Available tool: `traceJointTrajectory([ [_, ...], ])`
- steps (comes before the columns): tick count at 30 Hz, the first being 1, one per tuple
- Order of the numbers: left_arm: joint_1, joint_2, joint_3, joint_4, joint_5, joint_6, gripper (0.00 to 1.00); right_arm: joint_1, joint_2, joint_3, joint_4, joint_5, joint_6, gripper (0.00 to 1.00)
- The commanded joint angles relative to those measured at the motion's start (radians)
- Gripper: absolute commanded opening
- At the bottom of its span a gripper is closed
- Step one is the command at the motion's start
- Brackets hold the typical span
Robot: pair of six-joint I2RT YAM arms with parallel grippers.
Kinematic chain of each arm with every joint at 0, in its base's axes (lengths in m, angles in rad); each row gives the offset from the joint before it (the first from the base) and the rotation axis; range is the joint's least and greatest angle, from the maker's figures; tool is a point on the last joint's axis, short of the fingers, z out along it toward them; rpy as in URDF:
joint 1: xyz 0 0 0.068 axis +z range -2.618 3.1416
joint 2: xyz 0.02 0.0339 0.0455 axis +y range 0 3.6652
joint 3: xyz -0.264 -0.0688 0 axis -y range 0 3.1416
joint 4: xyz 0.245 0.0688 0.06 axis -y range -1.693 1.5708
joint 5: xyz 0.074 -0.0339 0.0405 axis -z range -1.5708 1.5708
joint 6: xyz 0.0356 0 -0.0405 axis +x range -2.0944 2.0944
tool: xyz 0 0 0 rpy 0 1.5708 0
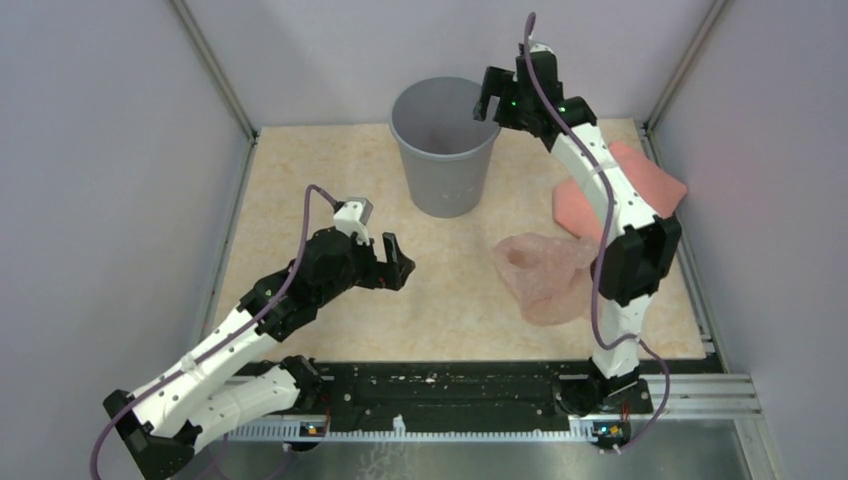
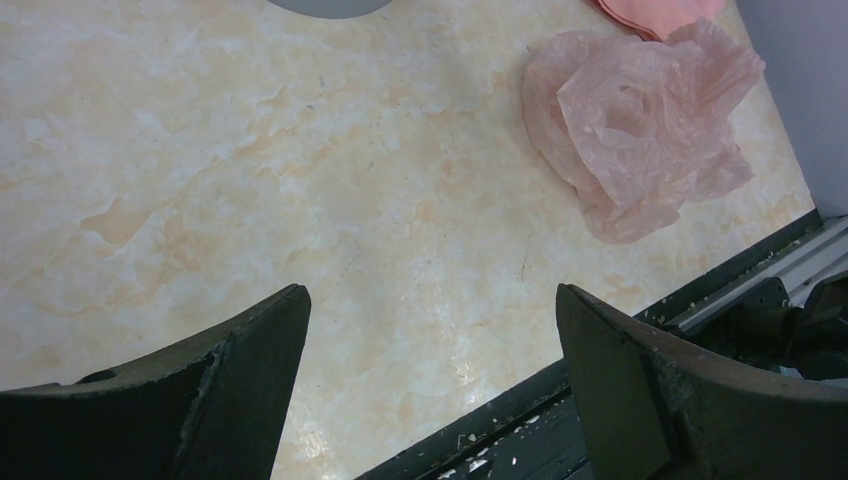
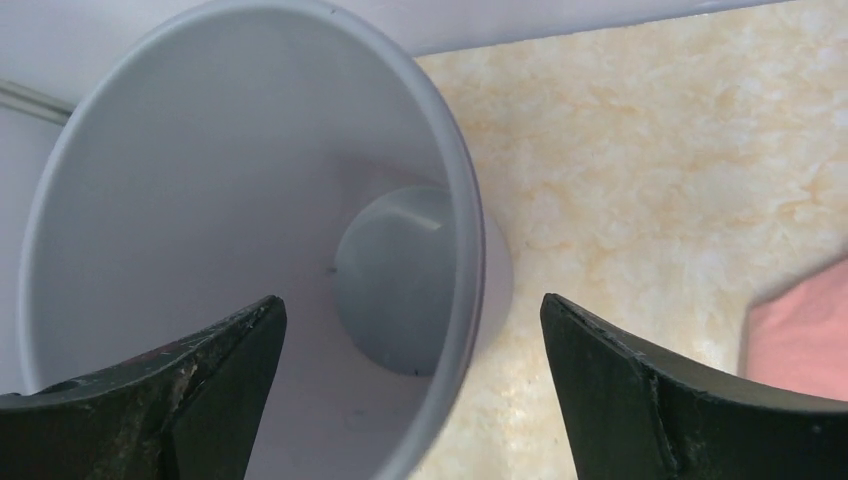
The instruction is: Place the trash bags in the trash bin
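The grey trash bin (image 1: 445,185) stands upright at the back middle of the table. In the right wrist view its inside (image 3: 200,200) shows empty. The crinkly pale pink trash bag (image 1: 545,275) lies crumpled on the table to the right, in front of the bin; it also shows in the left wrist view (image 2: 640,130). My right gripper (image 1: 495,105) is open and empty, held above the bin's right rim; in its own view (image 3: 412,305) the rim runs between the jaws. My left gripper (image 1: 398,262) is open and empty above bare table, left of the bag (image 2: 430,300).
An opaque salmon-pink folded bundle (image 1: 655,185) lies at the right wall behind the bag, partly hidden by my right arm; it shows too in the wrist views (image 2: 660,12) (image 3: 805,340). Walls close in the table on three sides. A black rail (image 1: 450,385) runs along the near edge.
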Motion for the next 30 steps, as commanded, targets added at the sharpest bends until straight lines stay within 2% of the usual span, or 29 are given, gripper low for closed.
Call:
traceJointTrajectory([
  [1,0.002,-0.005,-0.019,0.064,0.028,0.017,0.98,0.011,-0.231,-0.139,0.082,-0.027,-0.032,0.99],
  [11,0.002,0.017,-0.059,0.158,0.118,0.038,0.99,0.078,-0.674,-0.653,0.163,0.004,-0.007,0.99],
  [19,0.002,0.099,-0.1,0.267,0.256,0.025,0.98,0.157,-0.955,-0.994,0.083,0.09,0.031,0.97],
  [24,0.0,0.153,-0.115,0.322,0.281,0.007,0.98,0.167,-1.063,-1.146,0.037,0.13,0.042,0.94],
  [30,0.0,0.258,-0.118,0.436,0.295,-0.003,0.98,0.168,-1.085,-1.257,0.026,0.205,0.043,0.91],
])
